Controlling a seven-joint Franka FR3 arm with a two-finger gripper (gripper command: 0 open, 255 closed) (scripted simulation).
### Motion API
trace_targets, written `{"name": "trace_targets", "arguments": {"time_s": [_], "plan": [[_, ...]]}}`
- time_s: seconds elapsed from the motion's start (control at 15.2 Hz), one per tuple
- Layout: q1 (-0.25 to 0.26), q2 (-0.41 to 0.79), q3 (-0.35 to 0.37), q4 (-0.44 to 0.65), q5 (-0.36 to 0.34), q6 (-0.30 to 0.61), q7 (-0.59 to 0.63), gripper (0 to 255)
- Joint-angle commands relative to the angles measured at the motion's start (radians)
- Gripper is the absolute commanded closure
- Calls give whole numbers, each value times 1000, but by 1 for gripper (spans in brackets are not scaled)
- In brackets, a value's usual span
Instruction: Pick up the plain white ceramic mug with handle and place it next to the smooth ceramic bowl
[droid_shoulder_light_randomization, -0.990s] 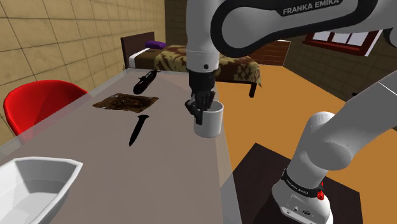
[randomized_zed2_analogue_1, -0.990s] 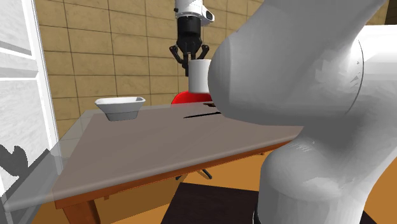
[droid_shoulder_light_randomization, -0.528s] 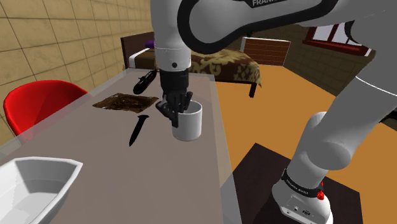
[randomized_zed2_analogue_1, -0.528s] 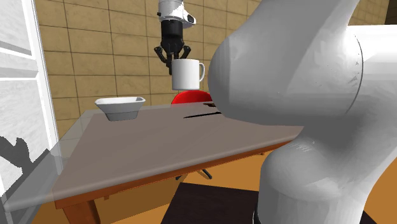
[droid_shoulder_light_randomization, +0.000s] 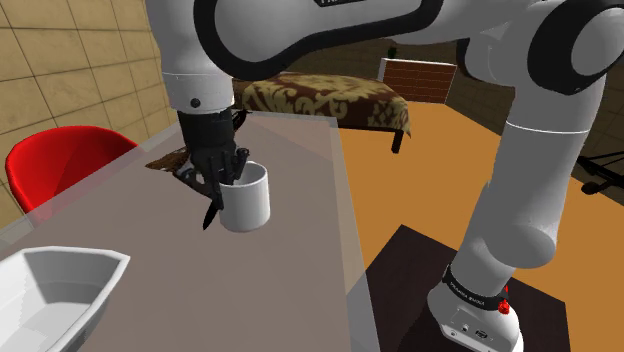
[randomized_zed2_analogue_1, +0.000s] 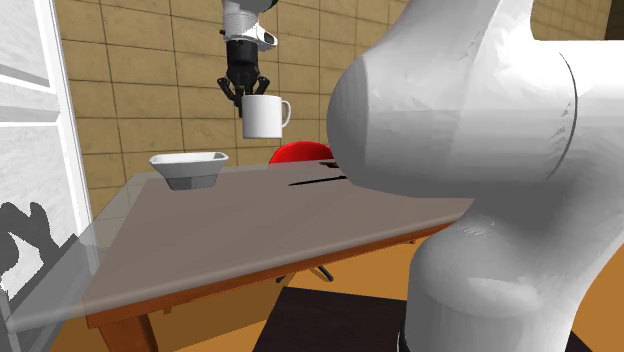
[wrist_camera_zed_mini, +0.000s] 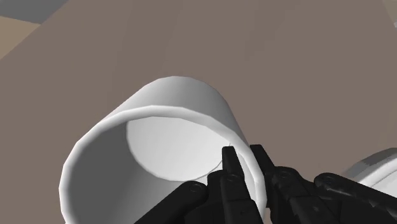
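Your one all-black two-finger gripper (droid_shoulder_light_randomization: 222, 182) is clamped on the rim of one plain white mug with a handle (droid_shoulder_light_randomization: 245, 198), holding it in the air above the grey-brown table (droid_shoulder_light_randomization: 300, 250). One white angular bowl (droid_shoulder_light_randomization: 50, 290) sits on the table well apart from the mug, at the shoulder view's lower left.

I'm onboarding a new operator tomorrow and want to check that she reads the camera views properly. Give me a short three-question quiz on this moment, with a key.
1. True or false: the white mug stands on the table.
2. The gripper holds the mug by: A) its handle B) its rim C) its base.
3. In the second exterior view, on which side of the mug does the white bowl sit?
Key:
1. False. It hangs in the air, clear of the table.
2. B. One finger is inside the rim and one outside.
3. Left, lower down, on the table.
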Motion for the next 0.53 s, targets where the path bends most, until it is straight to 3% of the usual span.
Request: {"name": "trace_targets", "arguments": {"time_s": [0.0,0.26,0.4,0.46], "plan": [[36,104,7,116,-60,-31,46,255],[152,314,-2,392,-170,-126,116,255],[237,442,-20,589,-226,-201,136,255],[233,437,-23,569,-223,-185,136,255]]}}
